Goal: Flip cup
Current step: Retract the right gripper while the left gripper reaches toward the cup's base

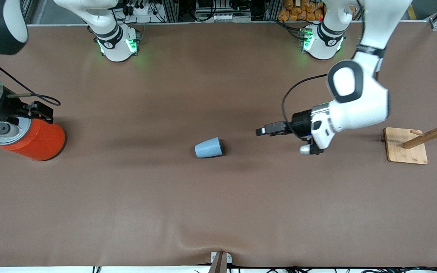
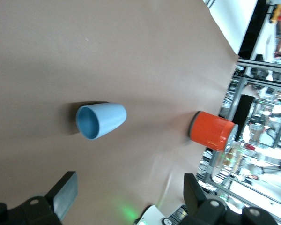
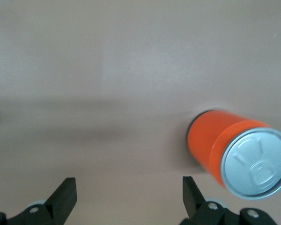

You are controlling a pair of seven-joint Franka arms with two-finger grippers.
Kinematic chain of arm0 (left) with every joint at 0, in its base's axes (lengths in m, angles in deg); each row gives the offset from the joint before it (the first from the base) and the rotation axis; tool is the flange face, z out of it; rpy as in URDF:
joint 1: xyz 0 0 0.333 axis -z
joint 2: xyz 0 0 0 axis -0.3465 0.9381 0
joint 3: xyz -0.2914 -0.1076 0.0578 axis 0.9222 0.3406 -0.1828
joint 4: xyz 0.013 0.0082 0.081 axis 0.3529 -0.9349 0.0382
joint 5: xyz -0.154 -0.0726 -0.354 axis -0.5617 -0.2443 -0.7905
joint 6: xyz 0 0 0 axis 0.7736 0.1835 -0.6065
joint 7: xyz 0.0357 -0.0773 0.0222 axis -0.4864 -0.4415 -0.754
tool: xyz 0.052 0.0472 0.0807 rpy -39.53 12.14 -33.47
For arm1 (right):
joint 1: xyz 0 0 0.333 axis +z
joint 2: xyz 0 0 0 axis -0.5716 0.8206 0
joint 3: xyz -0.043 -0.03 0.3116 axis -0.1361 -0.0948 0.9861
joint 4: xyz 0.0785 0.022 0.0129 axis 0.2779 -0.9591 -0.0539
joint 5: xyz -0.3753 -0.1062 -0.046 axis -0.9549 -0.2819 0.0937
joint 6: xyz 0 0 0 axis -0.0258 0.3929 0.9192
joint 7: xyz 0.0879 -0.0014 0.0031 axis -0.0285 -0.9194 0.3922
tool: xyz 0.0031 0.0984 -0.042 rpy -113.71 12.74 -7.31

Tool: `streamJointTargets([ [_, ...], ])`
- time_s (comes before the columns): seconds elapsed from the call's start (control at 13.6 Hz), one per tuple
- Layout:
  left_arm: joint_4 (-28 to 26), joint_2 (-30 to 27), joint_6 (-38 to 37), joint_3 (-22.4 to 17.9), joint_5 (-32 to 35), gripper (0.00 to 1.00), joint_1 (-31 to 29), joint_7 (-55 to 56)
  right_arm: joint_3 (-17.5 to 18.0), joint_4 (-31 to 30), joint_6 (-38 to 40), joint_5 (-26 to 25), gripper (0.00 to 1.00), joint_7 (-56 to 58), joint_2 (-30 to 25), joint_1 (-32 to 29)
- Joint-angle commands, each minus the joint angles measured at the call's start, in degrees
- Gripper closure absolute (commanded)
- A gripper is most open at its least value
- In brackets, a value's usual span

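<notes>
Cup, small and light blue, lying on its side near the middle of the brown table, mouth turned toward the left arm's end and darker blue inside, as seen from the left wrist. Left gripper hanging high over the bare table beside the cup, toward the left arm's end, fingers spread wide with nothing between them, pointing at the cup's mouth. Right gripper up above the orange can at the right arm's end of the table, fingers likewise wide apart and holding nothing. Orange can upright, grey pull-tab lid on top, well apart from the cup. Wooden peg stand on its square board at the left arm's end of the table.
</notes>
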Motion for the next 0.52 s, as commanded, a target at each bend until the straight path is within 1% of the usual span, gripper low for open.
streamJointTargets([
  [0.0, -1.3, 4.4, 4.4, 0.1, -8.0, 0.0, 2.6, -8.6, -1.9, -2.2, 1.1, 2.8, 0.0, -1.1, -3.2, -1.7],
  [0.15, -2.7, 7.2, 6.2, 0.1, -18.2, 0.0, 4.0, -18.4, -2.7, -2.2, 1.2, 2.8, 0.0, -1.1, -4.2, -0.7],
  [0.29, -1.8, 11.7, 6.2, 0.1, -27.9, 0.0, 5.1, -27.5, -6.2, -1.9, 2.1, 2.8, 0.0, -0.9, -4.5, 3.1],
  [0.37, -0.8, 12.6, 6.3, 0.1, -32.1, 0.0, 6.4, -28.9, -7.0, -1.9, 2.3, 2.8, 0.0, -0.2, -5.3, 3.8],
  [0.44, -0.2, 13.6, 6.5, -0.1, -33.4, 0.0, 7.3, -29.0, -6.8, -1.5, 3.2, 2.8, 0.0, -0.2, -5.3, 3.2],
])
